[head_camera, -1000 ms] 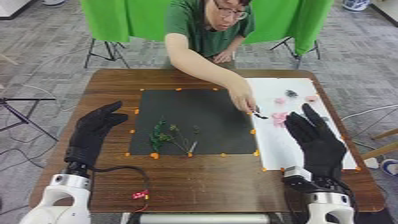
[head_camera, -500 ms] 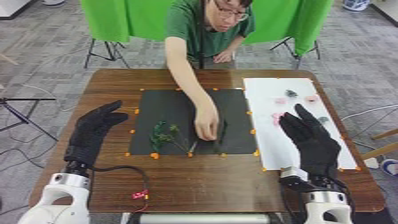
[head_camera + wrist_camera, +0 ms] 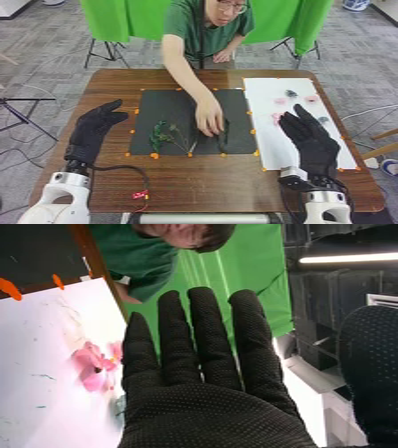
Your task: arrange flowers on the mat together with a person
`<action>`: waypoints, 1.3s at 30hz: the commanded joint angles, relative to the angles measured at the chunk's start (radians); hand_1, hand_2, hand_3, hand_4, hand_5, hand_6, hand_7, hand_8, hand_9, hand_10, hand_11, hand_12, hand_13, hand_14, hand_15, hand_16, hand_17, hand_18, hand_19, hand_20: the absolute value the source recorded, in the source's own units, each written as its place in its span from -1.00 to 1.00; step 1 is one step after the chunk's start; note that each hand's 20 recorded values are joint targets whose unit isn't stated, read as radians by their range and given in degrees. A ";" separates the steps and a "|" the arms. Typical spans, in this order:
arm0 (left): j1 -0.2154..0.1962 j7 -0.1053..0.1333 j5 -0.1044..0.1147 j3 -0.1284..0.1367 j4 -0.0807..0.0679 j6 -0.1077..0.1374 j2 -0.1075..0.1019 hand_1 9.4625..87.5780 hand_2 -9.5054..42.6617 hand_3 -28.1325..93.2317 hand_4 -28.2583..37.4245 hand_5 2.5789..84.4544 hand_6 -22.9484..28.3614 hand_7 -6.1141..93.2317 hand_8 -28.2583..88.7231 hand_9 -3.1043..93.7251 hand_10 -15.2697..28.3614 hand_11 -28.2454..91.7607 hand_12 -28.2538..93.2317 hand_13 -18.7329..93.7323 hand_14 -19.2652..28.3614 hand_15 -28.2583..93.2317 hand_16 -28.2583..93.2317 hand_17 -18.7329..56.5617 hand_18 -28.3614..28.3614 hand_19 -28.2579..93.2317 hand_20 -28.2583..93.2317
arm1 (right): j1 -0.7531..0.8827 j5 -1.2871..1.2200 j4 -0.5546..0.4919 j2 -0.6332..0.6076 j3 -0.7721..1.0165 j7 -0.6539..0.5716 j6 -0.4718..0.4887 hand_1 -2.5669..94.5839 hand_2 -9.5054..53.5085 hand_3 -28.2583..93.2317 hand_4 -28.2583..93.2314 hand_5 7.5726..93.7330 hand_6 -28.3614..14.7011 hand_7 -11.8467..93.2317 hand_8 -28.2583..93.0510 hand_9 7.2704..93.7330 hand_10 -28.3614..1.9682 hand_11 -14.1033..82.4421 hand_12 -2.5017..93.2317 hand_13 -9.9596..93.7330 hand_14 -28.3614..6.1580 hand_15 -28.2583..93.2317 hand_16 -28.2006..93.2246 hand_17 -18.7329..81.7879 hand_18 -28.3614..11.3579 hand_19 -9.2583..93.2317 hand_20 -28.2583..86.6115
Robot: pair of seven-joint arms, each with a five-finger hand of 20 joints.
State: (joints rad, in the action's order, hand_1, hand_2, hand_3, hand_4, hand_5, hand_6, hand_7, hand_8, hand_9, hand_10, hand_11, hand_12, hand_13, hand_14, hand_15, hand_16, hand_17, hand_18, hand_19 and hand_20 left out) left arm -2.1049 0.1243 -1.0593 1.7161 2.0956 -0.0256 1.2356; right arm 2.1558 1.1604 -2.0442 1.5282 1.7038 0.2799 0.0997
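On the black mat [image 3: 160, 102], a leafy green sprig [image 3: 158, 139] lies flat in the near left part, its long axis running roughly from the far to the near edge; a dark slender stem [image 3: 224, 137] is laid much the same way, beside the person's hand [image 3: 210, 120]. Light, bendable handling is to be expected, so each is best pinched by its stem. Soft, easily crushed petals are suggested by the pink flower [image 3: 87, 357] on the white sheet [image 3: 274, 150]; its pointing cannot be told. The right hand [image 3: 209, 416] is held straight-fingered, slightly spread; the left hand [image 3: 91, 132] is relaxed, nothing grasped.

In the right wrist view, a light [image 3: 351, 258] glares past my dark right hand [image 3: 316, 150]; the paper [image 3: 35, 349] gleams bright white. The head view looks evenly lit.
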 commanded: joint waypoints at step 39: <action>-0.018 0.024 -0.001 -0.009 0.005 0.036 -0.010 -0.59 -0.50 0.49 -0.80 0.15 0.03 -0.60 -0.62 0.15 0.35 -0.10 -0.26 -0.02 0.58 -0.20 -0.46 -0.47 0.52 -0.34 -0.23 | -0.530 1.334 0.090 -0.485 -0.164 -0.620 0.325 -0.11 -1.00 0.45 -0.89 0.15 0.12 -0.62 -0.66 0.56 -0.26 -0.47 -0.66 0.96 0.28 -0.01 -0.17 0.81 0.13 0.42 0.13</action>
State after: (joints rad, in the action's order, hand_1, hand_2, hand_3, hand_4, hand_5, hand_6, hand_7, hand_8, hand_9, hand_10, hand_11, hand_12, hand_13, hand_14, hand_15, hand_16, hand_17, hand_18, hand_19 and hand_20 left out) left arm -2.1101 0.1609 -1.0627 1.7049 2.0984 0.0027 1.2286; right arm 1.7254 2.3665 -2.0328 1.0881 1.6090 -0.2855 0.3410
